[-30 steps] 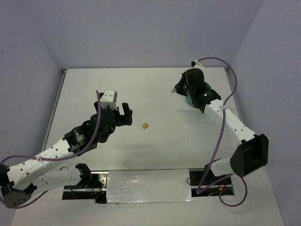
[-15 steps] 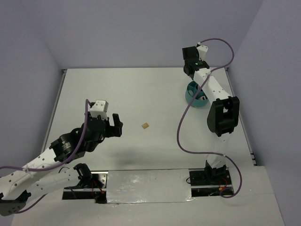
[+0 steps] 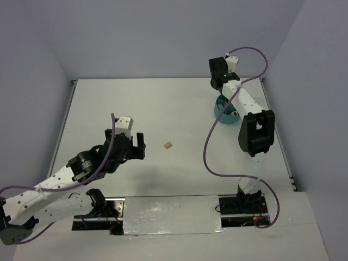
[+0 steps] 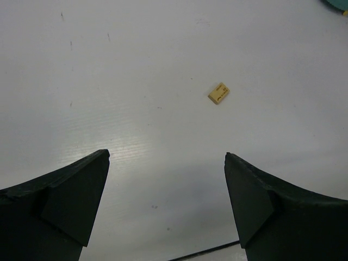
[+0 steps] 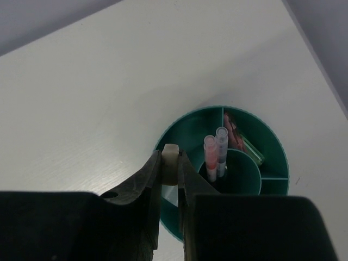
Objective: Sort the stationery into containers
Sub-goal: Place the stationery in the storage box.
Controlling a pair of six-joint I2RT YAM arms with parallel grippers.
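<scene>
- Top external: My left gripper (image 3: 139,145) stands wide and empty over the table (image 3: 163,103). The grey-tan block (image 3: 169,145) lies near, just ahead of its tips. The teal organiser cup (image 3: 224,115) sits well apart, far off to this gripper's right.
- Left wrist: The block lies ahead of the spread fingers (image 4: 76,190) and right of their centreline. I judge that a straight descent would miss it, or clip it with the right finger and skid so small a piece away.
- Right wrist: My right gripper (image 5: 169,157) is nipped narrow on a small white piece (image 5: 170,151), hanging over the cup's rim and barely inside it as this view gives it. Pens (image 5: 216,149) stand in the centre well, ahead and right of the tips. Let go here, I reckon, and the piece could strike the wall and bounce out onto the table. I cannot tell how high it hangs.
</scene>
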